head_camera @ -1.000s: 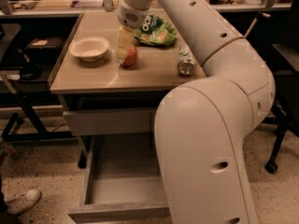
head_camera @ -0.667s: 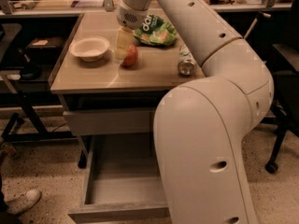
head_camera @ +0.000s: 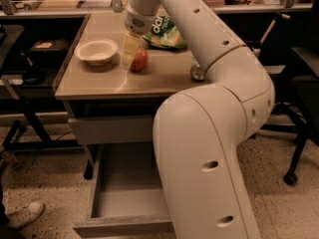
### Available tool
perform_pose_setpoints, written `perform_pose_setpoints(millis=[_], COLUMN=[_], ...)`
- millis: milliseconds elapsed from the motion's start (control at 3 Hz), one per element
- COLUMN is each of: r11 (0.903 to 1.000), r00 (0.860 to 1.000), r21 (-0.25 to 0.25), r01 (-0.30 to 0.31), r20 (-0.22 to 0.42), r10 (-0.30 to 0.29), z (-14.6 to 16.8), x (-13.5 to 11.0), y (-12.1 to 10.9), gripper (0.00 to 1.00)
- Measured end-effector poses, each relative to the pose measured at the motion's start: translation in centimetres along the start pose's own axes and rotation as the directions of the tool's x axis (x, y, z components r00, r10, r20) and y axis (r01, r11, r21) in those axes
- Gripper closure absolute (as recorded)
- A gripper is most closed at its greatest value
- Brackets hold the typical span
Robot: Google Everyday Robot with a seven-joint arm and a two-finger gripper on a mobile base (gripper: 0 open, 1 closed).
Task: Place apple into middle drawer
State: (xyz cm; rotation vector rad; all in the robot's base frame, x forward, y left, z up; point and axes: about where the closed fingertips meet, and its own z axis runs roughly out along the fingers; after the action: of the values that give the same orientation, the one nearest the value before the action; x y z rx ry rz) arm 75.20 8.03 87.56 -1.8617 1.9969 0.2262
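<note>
My arm has moved a little in the last second: my tool [head_camera: 131,50] is still beside the apple [head_camera: 140,59] on the tabletop [head_camera: 89,81], not gripping it, so the open drawer [head_camera: 127,200] waits.

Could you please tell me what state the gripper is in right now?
Gripper: down at the table, right beside the apple, with the white bowl on its other side; it is holding nothing, but whether it is open or closed cannot be told.
</note>
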Motion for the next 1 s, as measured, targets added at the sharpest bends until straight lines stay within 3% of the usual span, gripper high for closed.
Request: perform_pose_setpoints(millis=[1000], r11=[0.9988], r00=[0.999], r21=[-0.022], r01=[-0.043], r20=[-0.014], r10=[0.043], z=[2.8], x=[2.7], y=[-1.4], gripper=[0.0])
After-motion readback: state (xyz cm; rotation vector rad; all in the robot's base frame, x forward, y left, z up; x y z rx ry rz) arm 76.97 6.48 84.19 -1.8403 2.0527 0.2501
